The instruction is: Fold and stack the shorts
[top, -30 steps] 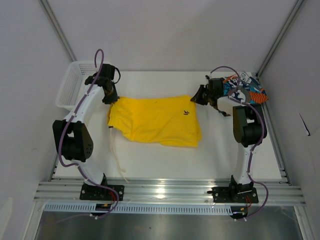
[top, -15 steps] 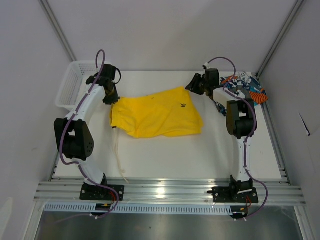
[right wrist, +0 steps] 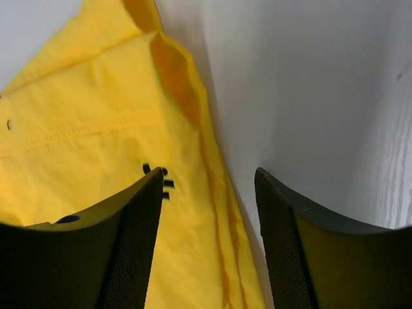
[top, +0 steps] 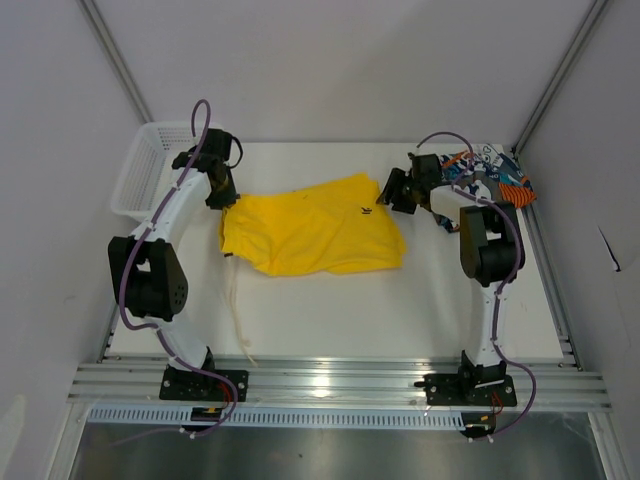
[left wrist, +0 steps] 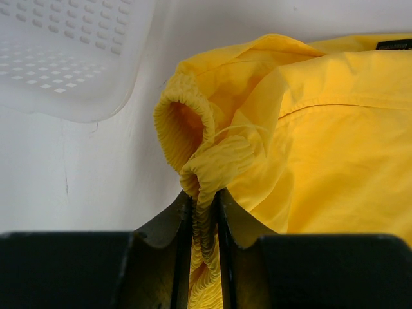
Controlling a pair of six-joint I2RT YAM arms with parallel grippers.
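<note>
Step in hand: folding yellow shorts (top: 315, 228), lying mid-counter toward far edge. Left gripper (left wrist: 203, 201) pinches waistband. Right gripper (right wrist: 209, 193) spread, empty, over hem. Next, probably: right must close on hem. Printed shorts (top: 497, 176) in far right corner.

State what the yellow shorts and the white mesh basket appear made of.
Bright yellow cloth shorts: thin woven fabric, matte, probably cotton or a blend; creases, stitched seam, ribbed gathered waistband. White mesh basket: moulded plastic, smooth; even rows of punched holes.
</note>
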